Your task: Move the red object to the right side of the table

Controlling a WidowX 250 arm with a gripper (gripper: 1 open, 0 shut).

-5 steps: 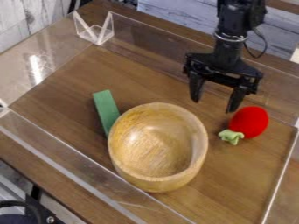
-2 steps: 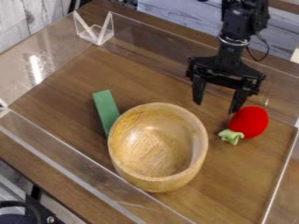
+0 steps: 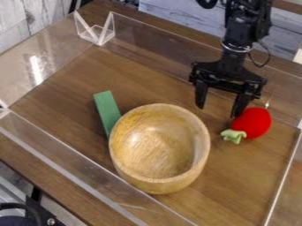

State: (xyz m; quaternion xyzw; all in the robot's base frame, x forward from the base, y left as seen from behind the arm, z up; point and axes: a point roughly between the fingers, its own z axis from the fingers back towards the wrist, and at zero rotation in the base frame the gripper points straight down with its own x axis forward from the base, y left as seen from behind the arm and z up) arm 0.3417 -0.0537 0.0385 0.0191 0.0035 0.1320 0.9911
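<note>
The red object [image 3: 250, 123], a small round toy fruit with a green leafy stem at its lower left, lies on the table [image 3: 141, 75] near the right wall. My gripper [image 3: 228, 95] hangs pointing down just up and left of it, black fingers spread open with nothing between them. One fingertip stands close to the fruit's top, and I cannot tell whether it touches.
A wooden bowl [image 3: 160, 146] sits in the front middle, with a flat green block [image 3: 106, 111] against its left side. Clear plastic walls [image 3: 48, 154] edge the tabletop. A small clear stand [image 3: 94, 28] is at the back left.
The gripper has shifted slightly right and lower, closer to the red fruit. The fruit, bowl and block have not moved.
</note>
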